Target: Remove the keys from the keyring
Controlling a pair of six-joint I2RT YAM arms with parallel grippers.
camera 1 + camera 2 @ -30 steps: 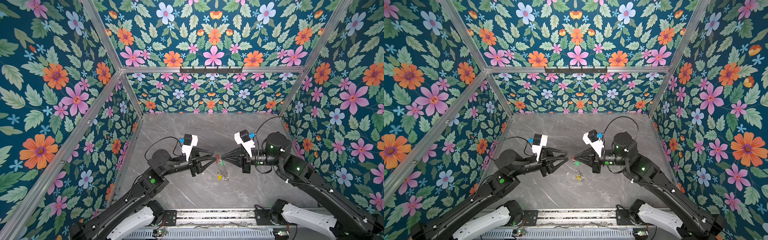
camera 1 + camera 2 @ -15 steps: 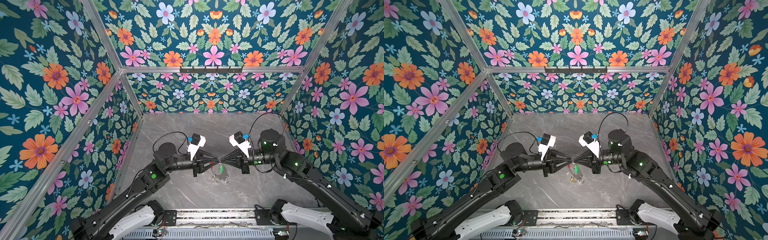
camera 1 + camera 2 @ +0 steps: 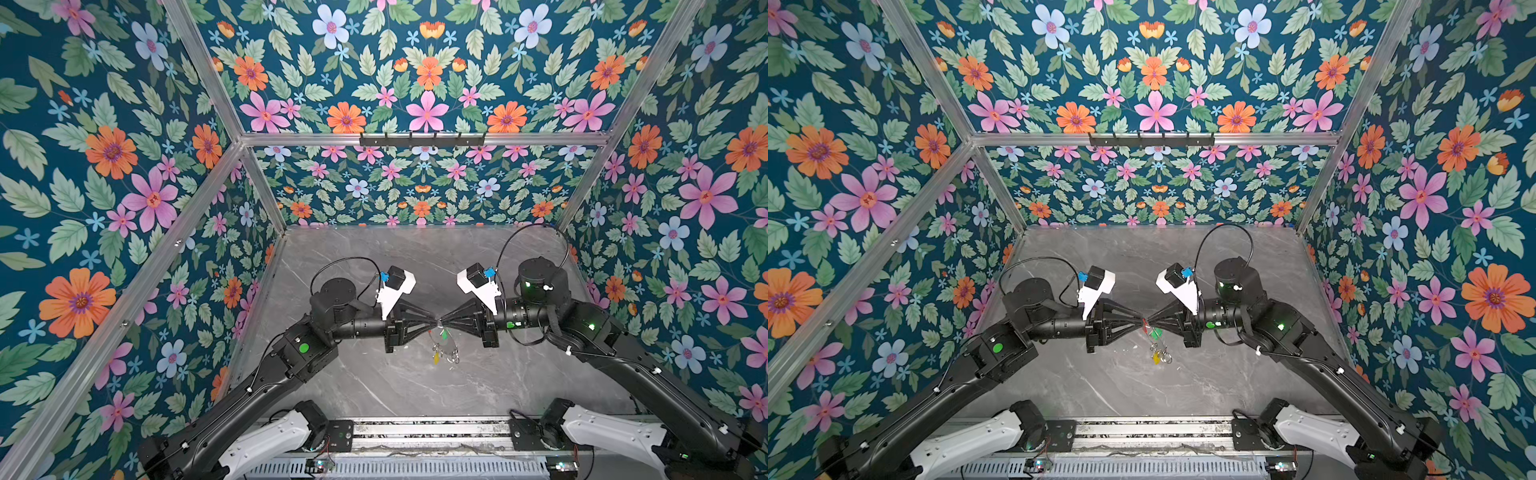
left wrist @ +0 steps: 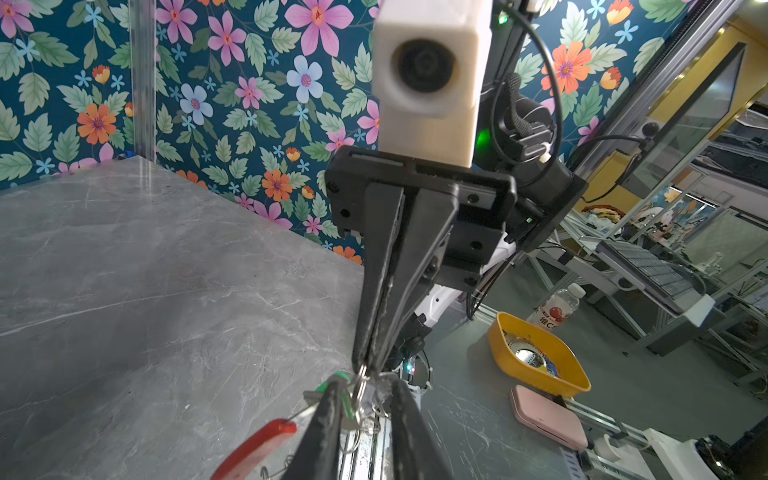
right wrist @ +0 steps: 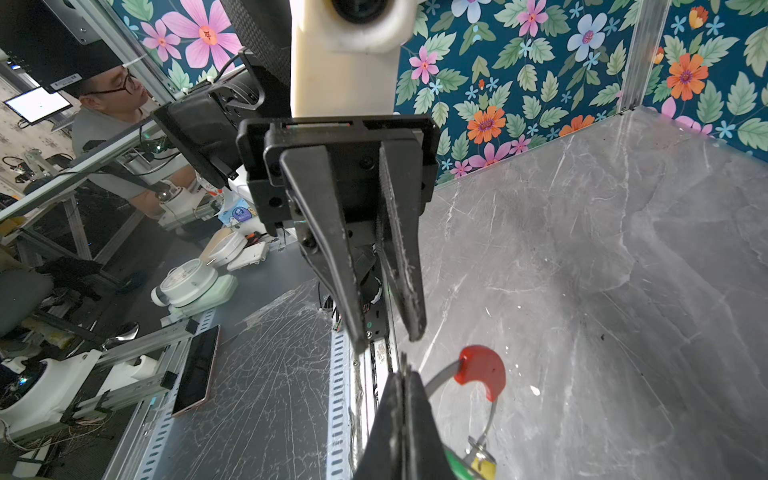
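Left wrist view shows right hand (image 4: 366,365) pinching the keyring (image 4: 257,444), left hand (image 4: 365,384) slightly open around keys (image 4: 351,415).

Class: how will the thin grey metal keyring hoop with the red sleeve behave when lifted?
Probably stiff: the keyring holds its curve, pinched by the right gripper. Likely swingy: the green-tagged key and yellow-tagged key dangle below it. Thin bare wire may slip.

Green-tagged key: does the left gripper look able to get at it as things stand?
Probably yes. The green-tagged key hangs right beside the left gripper, whose jaws stand open, below where the right gripper pinches the keyring. Nothing lies between, though the tips are crowded.
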